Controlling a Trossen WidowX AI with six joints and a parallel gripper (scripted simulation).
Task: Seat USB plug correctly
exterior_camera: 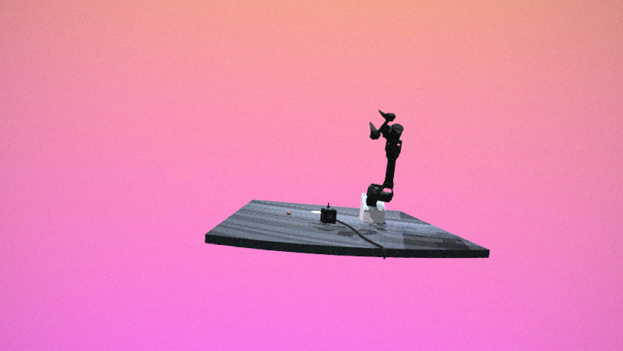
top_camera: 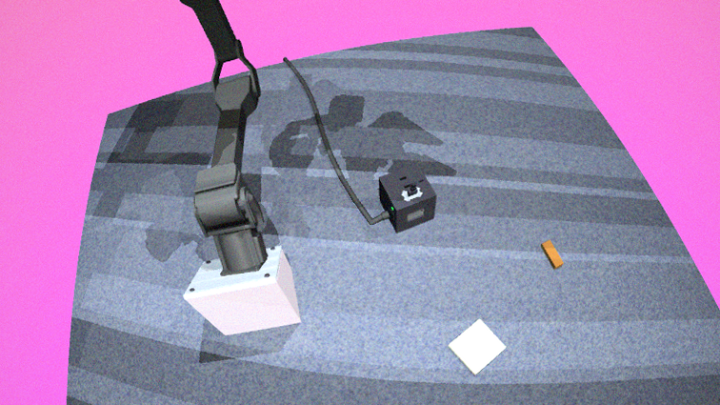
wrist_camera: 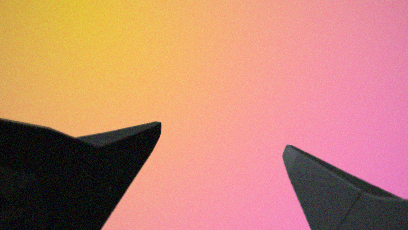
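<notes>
The black power cube (top_camera: 402, 222) (exterior_camera: 328, 216) stands on the table (top_camera: 358, 321) (exterior_camera: 261, 229), with slots in its top. The small dark USB plug (top_camera: 412, 188) (exterior_camera: 328, 205) stands upright in the cube's top, with a white marking around its foot in the top view. How deep it sits and which way round it is cannot be told. My gripper (exterior_camera: 375, 117) (wrist_camera: 221, 139) is open and empty, high above the table and well away from the cube and plug. It is out of frame in the top view. The wrist view shows only the two fingers against the background.
A dark cable (top_camera: 316, 114) (exterior_camera: 359, 236) runs from the cube's side over the table edge. An orange block (top_camera: 551, 254) (exterior_camera: 288, 212) and a pale square tile (top_camera: 477, 346) (exterior_camera: 315, 212) lie on the table. The arm stands on a white base (top_camera: 247, 309) (exterior_camera: 371, 214).
</notes>
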